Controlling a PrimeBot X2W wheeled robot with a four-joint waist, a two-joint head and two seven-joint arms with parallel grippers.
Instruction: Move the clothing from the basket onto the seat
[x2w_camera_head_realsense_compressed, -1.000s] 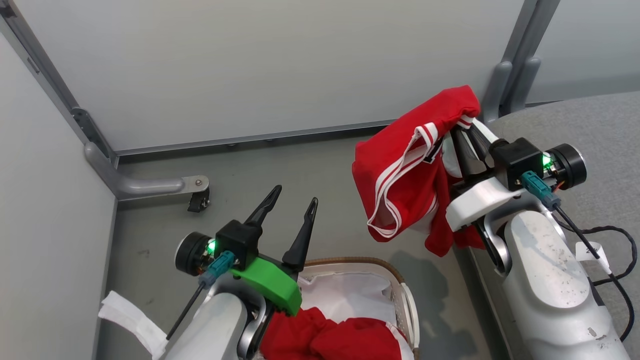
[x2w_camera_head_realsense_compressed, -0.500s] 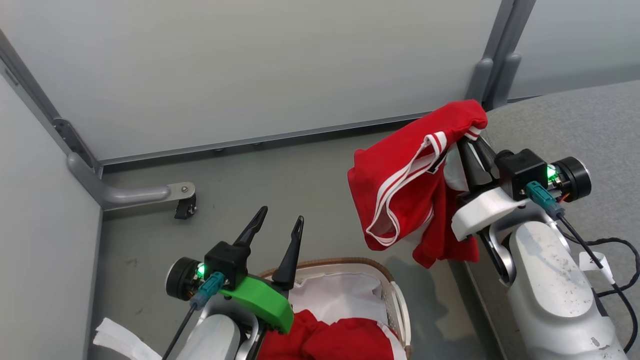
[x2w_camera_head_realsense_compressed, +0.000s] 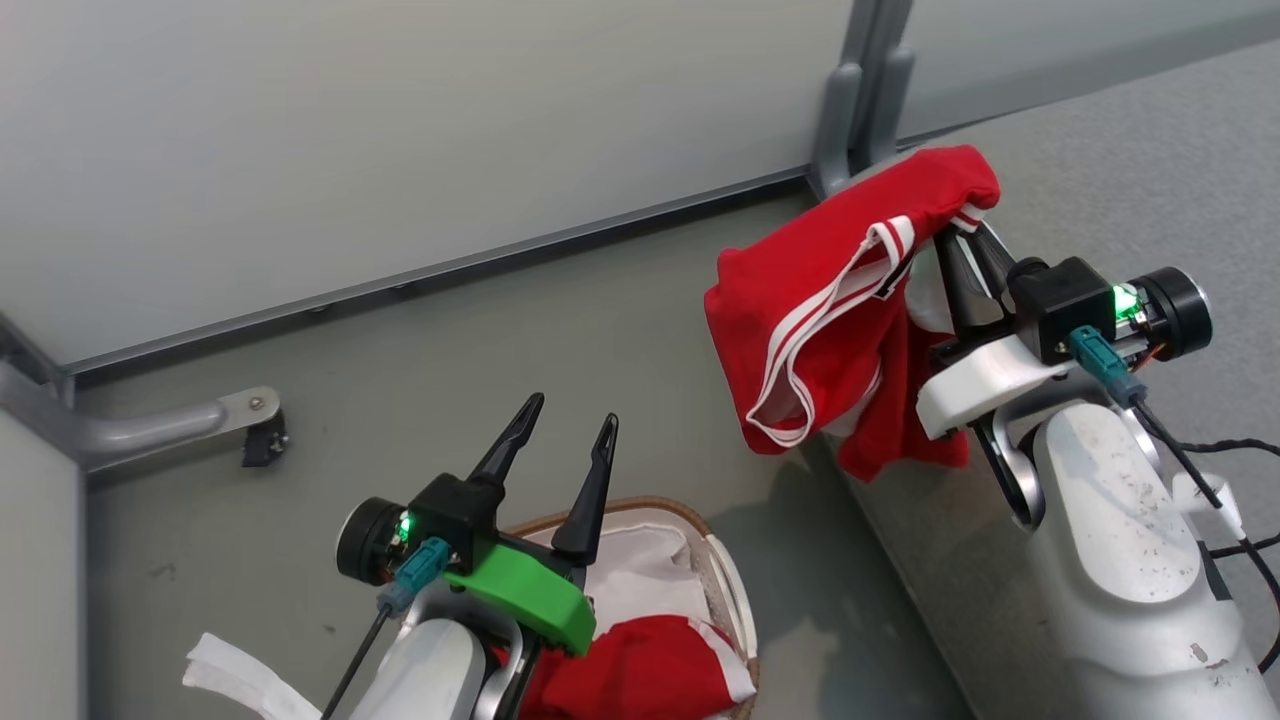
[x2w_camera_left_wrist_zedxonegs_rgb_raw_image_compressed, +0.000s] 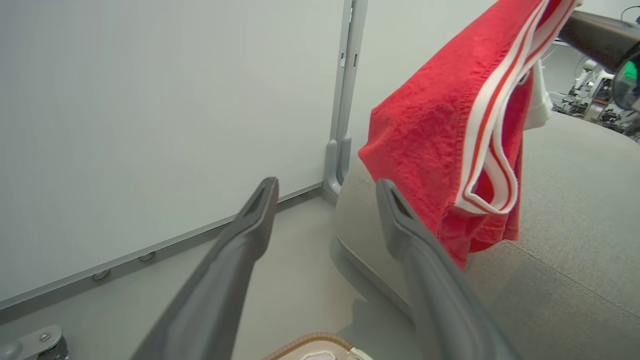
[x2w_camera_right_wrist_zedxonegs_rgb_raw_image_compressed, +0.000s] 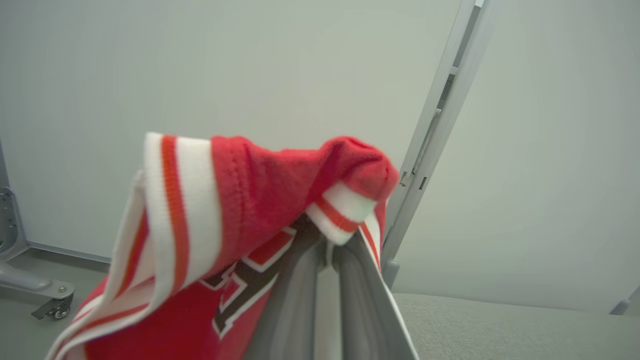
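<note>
Right pincer (x2w_camera_head_realsense_compressed: 962, 245) clamped on a red garment (x2w_camera_head_realsense_compressed: 820, 290); it hangs in the air at the edge of the grey seat (x2w_camera_head_realsense_compressed: 1130, 170). Left pincer (x2w_camera_head_realsense_compressed: 572, 410) apart, empty, above the basket (x2w_camera_head_realsense_compressed: 738, 600). More red clothing (x2w_camera_head_realsense_compressed: 630, 670) inside it.

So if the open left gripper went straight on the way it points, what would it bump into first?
Probably the foot of the grey post beside the seat; the left gripper aims left of the hanging clothing. Depth is uncertain.
</note>
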